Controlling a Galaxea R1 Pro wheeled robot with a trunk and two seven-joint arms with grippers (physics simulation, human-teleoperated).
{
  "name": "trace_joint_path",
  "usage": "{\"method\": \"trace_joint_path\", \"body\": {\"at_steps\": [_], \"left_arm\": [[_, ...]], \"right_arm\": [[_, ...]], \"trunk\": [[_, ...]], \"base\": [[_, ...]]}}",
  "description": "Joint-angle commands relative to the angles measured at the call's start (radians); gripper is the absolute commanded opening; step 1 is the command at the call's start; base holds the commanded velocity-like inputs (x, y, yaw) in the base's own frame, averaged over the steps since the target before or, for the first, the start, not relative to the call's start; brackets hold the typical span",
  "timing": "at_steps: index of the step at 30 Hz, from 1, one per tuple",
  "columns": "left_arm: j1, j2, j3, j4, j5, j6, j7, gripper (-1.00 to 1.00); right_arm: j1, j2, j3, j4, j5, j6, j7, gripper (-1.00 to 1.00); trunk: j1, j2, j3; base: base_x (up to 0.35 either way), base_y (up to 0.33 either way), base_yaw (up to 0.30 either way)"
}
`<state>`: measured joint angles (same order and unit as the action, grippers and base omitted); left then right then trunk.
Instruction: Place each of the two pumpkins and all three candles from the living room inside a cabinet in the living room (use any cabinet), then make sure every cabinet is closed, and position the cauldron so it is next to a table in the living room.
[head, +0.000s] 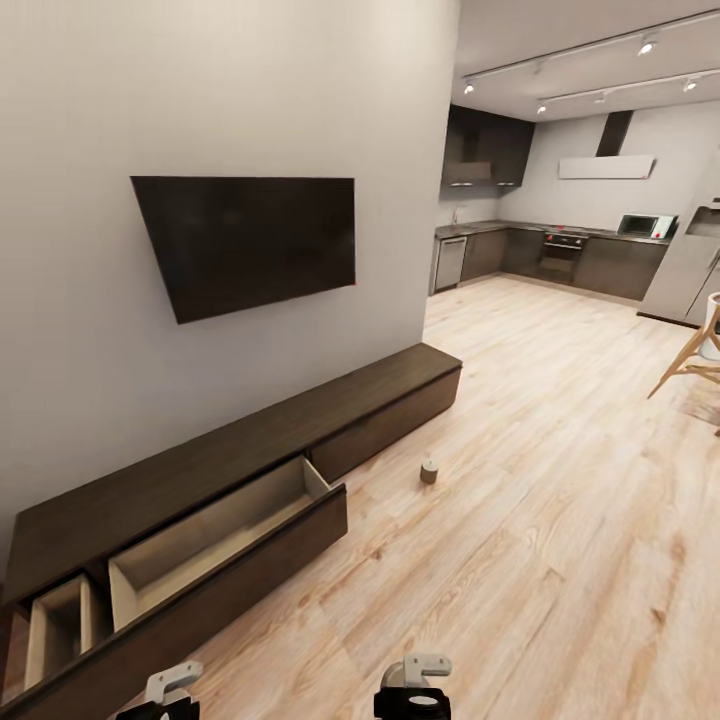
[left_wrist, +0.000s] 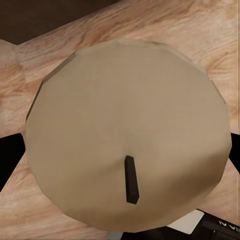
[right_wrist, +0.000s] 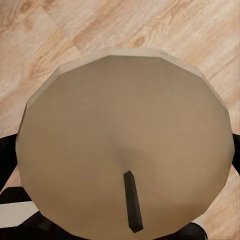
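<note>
Along the wall (head: 90, 300) at left, the cabinet (head: 250, 450), two drawers out: one (head: 215, 545) mid-run, another (head: 60, 625) nearer left. On the floor (head: 520, 500) just right of the cabinet's far end, a candle (head: 429, 471). Above the cabinet, a TV (head: 250, 240). Far behind, kitchen units (head: 560, 255).

The left gripper (head: 172, 688) is seen at about seven o'clock in the head view, low at the frame's edge. The right gripper (head: 415, 685) is seen at about six o'clock, just beside it. In each wrist view, dark fingers (left_wrist: 10, 160) (right_wrist: 6, 160) are pressed against both sides of a held candle (left_wrist: 127, 135) (right_wrist: 125, 145).
</note>
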<state>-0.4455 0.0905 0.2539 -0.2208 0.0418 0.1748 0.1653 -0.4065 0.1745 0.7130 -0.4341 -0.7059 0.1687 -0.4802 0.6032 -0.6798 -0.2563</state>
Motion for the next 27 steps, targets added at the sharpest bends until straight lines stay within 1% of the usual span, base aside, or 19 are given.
{"method": "trace_joint_path", "body": {"at_steps": [1,6,9,14,27], "left_arm": [[0.000,0.000,0.000,0.000,0.000,0.000,0.000,-1.00],[-0.001,0.000,0.000,0.000,0.000,0.000,0.000,-1.00],[0.000,0.000,0.000,0.000,0.000,0.000,0.000,-1.00],[0.000,0.000,0.001,0.000,0.000,0.000,0.000,-1.00],[0.000,0.000,0.001,0.000,0.000,0.000,0.000,-1.00]], "right_arm": [[0.000,0.000,0.000,0.000,0.000,0.000,0.000,-1.00],[0.000,0.000,0.000,0.000,0.000,0.000,0.000,-1.00],[0.000,0.000,0.000,0.000,0.000,0.000,0.000,-1.00],[0.000,0.000,0.000,0.000,0.000,0.001,0.000,-1.00],[0.000,0.000,0.000,0.000,0.000,0.002,0.000,-1.00]], "trunk": [[0.000,0.000,0.000],[0.000,0.000,0.000],[0.000,0.000,0.000],[0.000,0.000,0.000],[0.000,0.000,0.000]], "base": [[0.148,-0.135,0.000],[0.184,-0.177,0.003],[0.199,-0.193,0.151],[0.089,-0.085,0.262],[0.004,-0.004,0.287]]}}
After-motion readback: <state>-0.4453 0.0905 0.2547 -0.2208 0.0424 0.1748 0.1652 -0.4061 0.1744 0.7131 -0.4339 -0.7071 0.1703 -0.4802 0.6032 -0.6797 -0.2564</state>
